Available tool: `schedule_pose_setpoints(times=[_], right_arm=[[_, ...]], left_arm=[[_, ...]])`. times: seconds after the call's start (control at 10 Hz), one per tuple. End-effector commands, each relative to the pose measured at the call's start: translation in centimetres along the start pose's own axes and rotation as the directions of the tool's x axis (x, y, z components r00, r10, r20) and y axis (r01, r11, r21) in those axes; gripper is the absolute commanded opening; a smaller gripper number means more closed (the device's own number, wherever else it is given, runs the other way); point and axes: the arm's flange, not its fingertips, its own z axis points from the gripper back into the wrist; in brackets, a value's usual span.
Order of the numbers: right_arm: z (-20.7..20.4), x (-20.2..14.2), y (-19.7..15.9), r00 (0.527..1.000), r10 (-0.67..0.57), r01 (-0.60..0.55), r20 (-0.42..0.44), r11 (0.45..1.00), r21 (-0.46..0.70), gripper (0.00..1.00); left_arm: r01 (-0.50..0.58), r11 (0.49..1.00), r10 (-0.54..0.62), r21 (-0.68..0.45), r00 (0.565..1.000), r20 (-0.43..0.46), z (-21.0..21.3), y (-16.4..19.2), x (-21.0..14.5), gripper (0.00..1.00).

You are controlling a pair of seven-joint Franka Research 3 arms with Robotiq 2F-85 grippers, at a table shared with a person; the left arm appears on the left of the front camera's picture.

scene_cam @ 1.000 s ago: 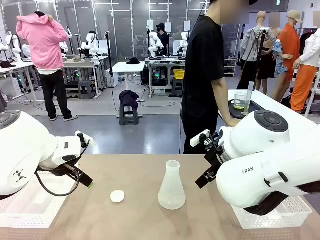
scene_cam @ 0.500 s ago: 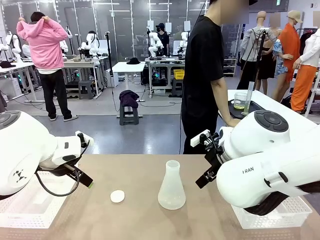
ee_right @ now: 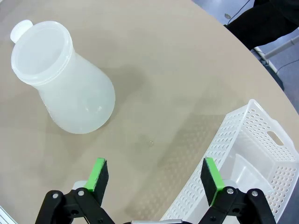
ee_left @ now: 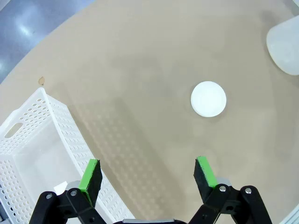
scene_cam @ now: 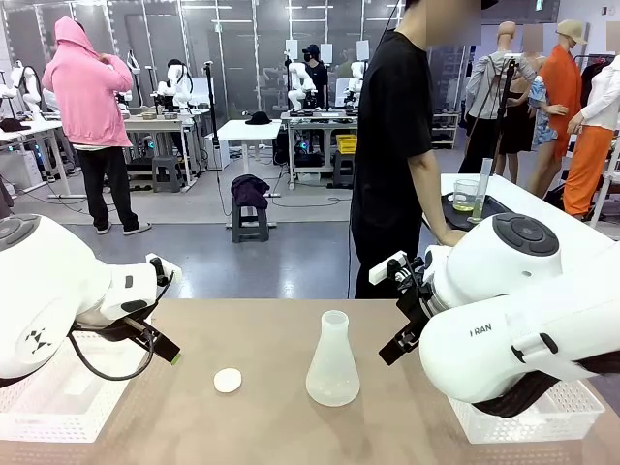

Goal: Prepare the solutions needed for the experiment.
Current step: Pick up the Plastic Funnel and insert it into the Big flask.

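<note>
A shallow layer of pale yellow-green solution (scene_cam: pixel 465 205) lies in a clear beaker on a dark tray on the side table at the far right, beside the hand (scene_cam: pixel 451 235) of a person in black. An empty translucent conical flask (scene_cam: pixel 332 360) (ee_right: pixel 65 84) stands upright mid-table. A small white disc (scene_cam: pixel 228 381) (ee_left: pixel 208 99) lies to its left. My left gripper (ee_left: pixel 147 172) (scene_cam: pixel 167 349) hovers open over bare table, short of the disc. My right gripper (ee_right: pixel 154 179) (scene_cam: pixel 392 349) is open too, a little to the right of the flask. Neither holds anything.
A white perforated basket (scene_cam: pixel 39 397) (ee_left: pixel 32 140) sits at the table's left front, under my left arm. Another one (scene_cam: pixel 542 412) (ee_right: pixel 252 140) sits at the right front. The person in black stands at the far edge, turned toward the side table.
Both arms, the flask and the disc stand as before. Far back, a person in a pink hoodie has pulled the hood up and lowered their arms.
</note>
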Motion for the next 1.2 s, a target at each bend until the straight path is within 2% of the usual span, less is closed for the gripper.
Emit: schedule_pose_setpoints(times=[0.0, 0.4, 0.5, 0.8, 0.9, 1.1], right_arm=[[0.0, 0.0, 0.0, 1.0, -0.002, 0.002, 0.0, 1.0, 0.0, 1.0], [0.0, 0.0, 0.0, 1.0, -0.002, 0.002, 0.0, 1.0, 0.0, 1.0], [0.0, 0.0, 0.0, 1.0, 0.0, 0.0, 0.0, 1.0, 0.0, 1.0], [3.9, 1.2, 1.7, 0.989, -0.052, 0.033, 0.139, 0.99, 0.14, 1.0], [5.8, 1.7, 1.9, 0.984, -0.074, 0.047, 0.161, 0.985, 0.167, 1.0], [9.5, 2.8, 2.2, 0.952, -0.231, 0.164, 0.201, 0.939, 0.303, 1.0]], left_arm=[[-0.001, 1.0, 0.001, 0.0, 1.0, 0.0, 0.0, 0.0, 0.0, 1.0], [0.0, 1.0, 0.0, 0.0, 1.0, 0.0, 0.0, 0.0, 0.0, 1.0], [0.039, 0.998, -0.039, -0.042, 0.999, -0.001, 0.3, -0.5, 0.1, 1.0], [-0.013, 0.99, 0.022, -0.142, 0.998, 0.06, 4.5, -0.7, 0.2, 1.0], [-0.005, 0.985, 0.019, -0.17, 0.997, 0.079, 6.4, -0.8, 0.3, 1.0], [-0.063, 0.949, 0.092, -0.31, 0.992, 0.081, 9.7, -0.2, 0.2, 1.0]])
